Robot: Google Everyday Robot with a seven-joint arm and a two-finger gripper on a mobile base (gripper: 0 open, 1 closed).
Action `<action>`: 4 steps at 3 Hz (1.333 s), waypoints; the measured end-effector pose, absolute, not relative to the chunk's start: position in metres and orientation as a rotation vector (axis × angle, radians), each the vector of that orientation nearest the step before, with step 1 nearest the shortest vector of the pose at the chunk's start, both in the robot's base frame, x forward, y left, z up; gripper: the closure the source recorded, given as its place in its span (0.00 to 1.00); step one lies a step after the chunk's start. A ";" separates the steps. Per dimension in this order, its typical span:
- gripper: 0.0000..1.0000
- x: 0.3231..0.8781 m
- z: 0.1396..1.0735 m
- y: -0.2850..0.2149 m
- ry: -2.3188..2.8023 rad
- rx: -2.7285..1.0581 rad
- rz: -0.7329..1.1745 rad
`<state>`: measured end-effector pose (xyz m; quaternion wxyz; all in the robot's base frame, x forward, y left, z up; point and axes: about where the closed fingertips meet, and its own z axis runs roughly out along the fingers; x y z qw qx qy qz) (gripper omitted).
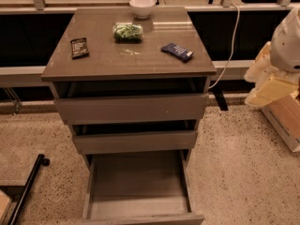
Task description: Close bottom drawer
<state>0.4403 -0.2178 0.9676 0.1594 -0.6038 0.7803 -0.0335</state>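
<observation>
The bottom drawer point(138, 186) of the grey-brown cabinet point(129, 60) is pulled far out toward me. Its shallow grey box is empty, and its front panel point(145, 218) lies along the lower edge of the view. The middle drawer front point(135, 141) and the top drawer front point(131, 108) stand slightly ajar, with dark gaps above them. My white arm and its cream-coloured gripper point(268, 84) hang at the right edge of the view. They are level with the top drawer and well to the right of the cabinet, touching nothing.
On the cabinet top lie a white bowl point(142, 6), a green snack bag point(127, 32), a dark packet point(79, 47) and a blue packet point(177, 51). A white cable point(230, 46) hangs to the right. A wooden box point(286, 121) stands on the floor at right, and a black bar point(28, 186) lies at lower left.
</observation>
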 end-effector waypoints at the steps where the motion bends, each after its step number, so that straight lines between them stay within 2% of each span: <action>1: 0.78 0.441 0.947 -0.221 2.226 -1.746 -0.108; 2: 1.00 0.441 0.917 -0.225 2.221 -1.774 -0.096; 4: 1.00 0.439 0.906 -0.220 2.238 -1.799 -0.103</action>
